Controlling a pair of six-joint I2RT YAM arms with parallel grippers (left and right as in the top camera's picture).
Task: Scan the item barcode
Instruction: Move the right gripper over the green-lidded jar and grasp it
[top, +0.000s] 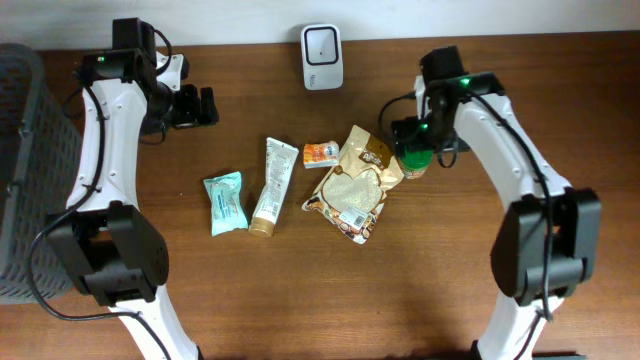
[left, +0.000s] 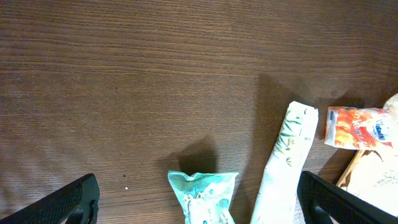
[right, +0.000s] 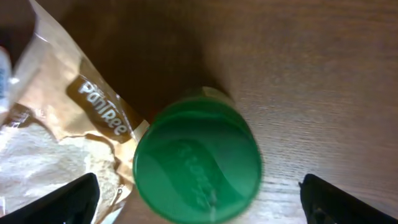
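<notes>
The right gripper hangs wide open over the green-lidded jar at centre-right of the overhead frame, against the tan pouch, while the left gripper gapes wide at upper left.

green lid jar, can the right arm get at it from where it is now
Probably yes: the right end effector hangs open directly over the green lid jar, one finger on each side. The brown bag close beside it may crowd one finger.

Overhead high, straight down; wrists close, downward; tube in overhead, left.
</notes>
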